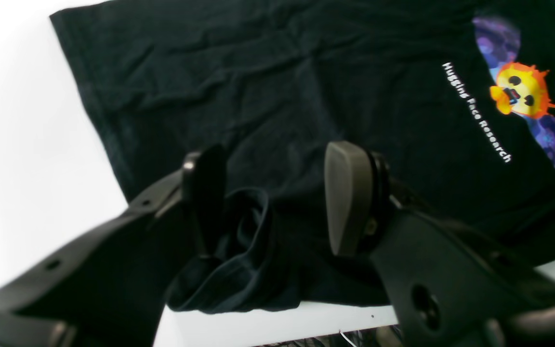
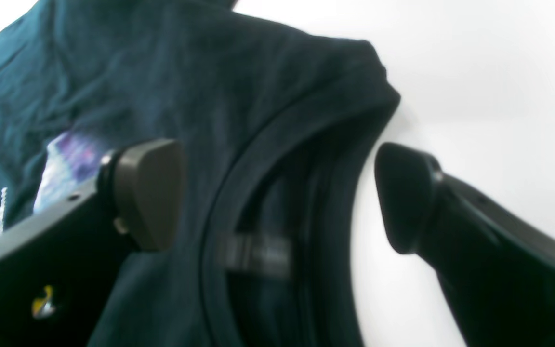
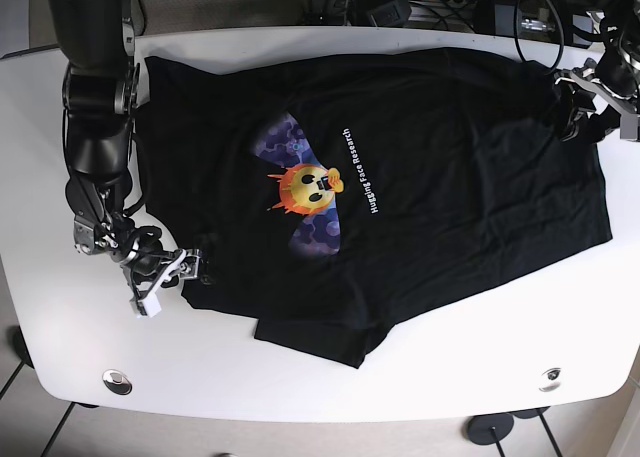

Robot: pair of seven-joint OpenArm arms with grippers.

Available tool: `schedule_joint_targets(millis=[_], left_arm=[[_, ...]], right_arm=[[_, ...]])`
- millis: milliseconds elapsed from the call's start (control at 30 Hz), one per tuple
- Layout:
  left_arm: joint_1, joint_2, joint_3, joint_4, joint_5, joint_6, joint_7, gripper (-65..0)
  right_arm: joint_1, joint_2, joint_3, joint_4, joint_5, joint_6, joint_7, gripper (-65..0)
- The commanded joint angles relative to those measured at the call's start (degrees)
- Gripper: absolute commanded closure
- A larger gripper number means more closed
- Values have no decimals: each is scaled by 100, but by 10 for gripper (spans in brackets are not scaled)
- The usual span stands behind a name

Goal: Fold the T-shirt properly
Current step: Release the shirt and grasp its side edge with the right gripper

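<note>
Left wrist view is showing the left gripper [image 1: 268,202] closest to the lens, its two pads standing apart with nothing pinched; a bunched fold of the black T-shirt [image 1: 277,96] is showing through the gap, though whether it is truly touching the left pad cannot be told. Beyond the pads the shirt is spreading flat and wrinkled across the white table [image 1: 22,144], with the printed logo [image 1: 523,91] and its white lettering lying farther off toward the right.

In the right wrist view the right gripper [image 2: 277,197] is also hanging released, its pads wide apart. The shirt's ribbed collar [image 2: 258,159] is curving between them: one pad [image 2: 150,193] is over the cloth beside the logo, the other [image 2: 403,193] is over bare table just off the collar's edge.

From the base view the T-shirt is lying spread on the table, logo up, with the right gripper at the collar end and the left gripper at the hem end.
</note>
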State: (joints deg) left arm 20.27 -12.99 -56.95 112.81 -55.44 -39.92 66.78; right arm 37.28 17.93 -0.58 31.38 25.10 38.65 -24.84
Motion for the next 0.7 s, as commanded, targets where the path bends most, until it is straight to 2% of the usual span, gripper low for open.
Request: schedule_joint_targets(millis=[33,100,167,200,267,400,600,633,700], left_arm=[[26,-94,-33,72,-140,-8,-107,-312],[26,-94,-33,72,-140,-8,-98,-312],[26,-94,-33,72,-140,-8,-98,-312],[17,-94,-33,72,-140,-8,-98,-312],[-1,-94,-33,72,-140,-8,-98,-312],[-1,-112,-24,72,-96,-8,-98,-312],[-18,-103,11,72,590,-8,-98,-312],[-18,-103,3,72,643,-8,-98,-312],[-18,-103,-15,72,713,-8,-116,-312]], right_arm=[[488,75,-184,-452,105,60,590,-575],[637,75,-430,-803,105,34,985,-575],[664,75,-571,-1006,105,-257,1284,-575],[628,66,-606,-1032,105,-503,1460,-575],[505,66,-615,-1050,105,-687,1565,-575],[242,22,-615,-1014,105,-723,1565,-575],[4,-312,-615,-997,105,-705,1548,-564],[-5,-347,-606,-918,114,-705,1548,-531],[-57,-382,-597,-716,114,-723,1539,-407]])
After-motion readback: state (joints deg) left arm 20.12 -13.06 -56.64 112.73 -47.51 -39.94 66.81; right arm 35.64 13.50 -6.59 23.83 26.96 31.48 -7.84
